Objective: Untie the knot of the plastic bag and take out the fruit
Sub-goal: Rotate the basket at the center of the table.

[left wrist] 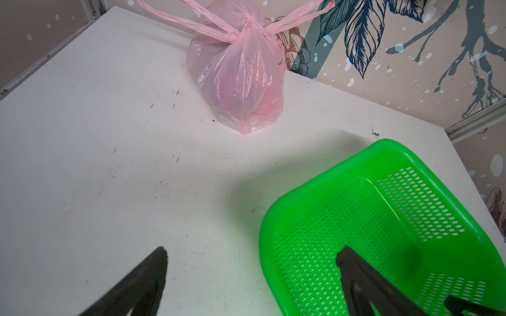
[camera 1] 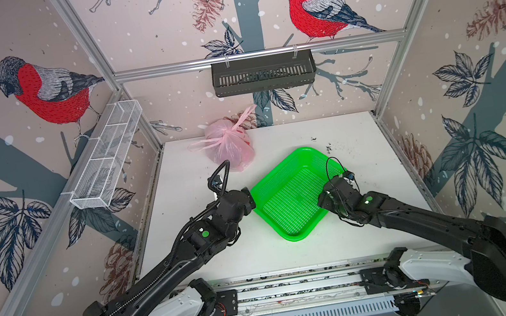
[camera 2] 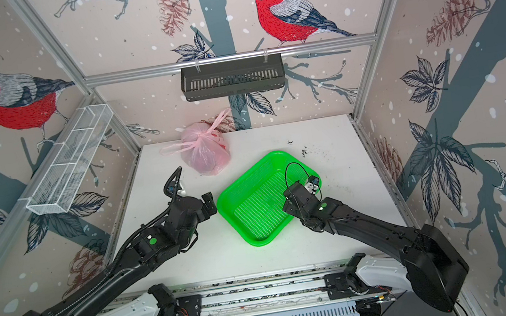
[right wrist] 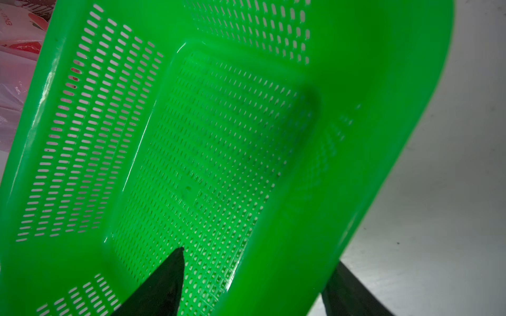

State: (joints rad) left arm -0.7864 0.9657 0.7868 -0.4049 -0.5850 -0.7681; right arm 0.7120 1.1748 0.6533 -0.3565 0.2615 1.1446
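The pink plastic bag (camera 1: 230,150) (camera 2: 206,155) (left wrist: 241,79) stands tied at the table's back left. Its knot (camera 1: 228,131) (camera 2: 202,135) (left wrist: 247,27) sits on top, with loose handle ends sticking out. The fruit (left wrist: 232,98) shows only as dim reddish shapes through the film. My left gripper (left wrist: 252,262) (camera 1: 249,198) is open and holds nothing; it hovers over the left corner of the green tray (camera 1: 302,149) (left wrist: 273,219), well short of the bag. My right gripper (right wrist: 257,258) is open astride the tray's right rim (right wrist: 356,136), one finger inside and one outside.
A black slotted shelf (camera 1: 263,73) hangs on the back wall, and a white mesh basket (camera 1: 107,155) hangs on the left wall. Dark crumbs (camera 1: 327,146) lie on the white table (camera 1: 366,183) behind the tray. Cage posts and walls close in three sides.
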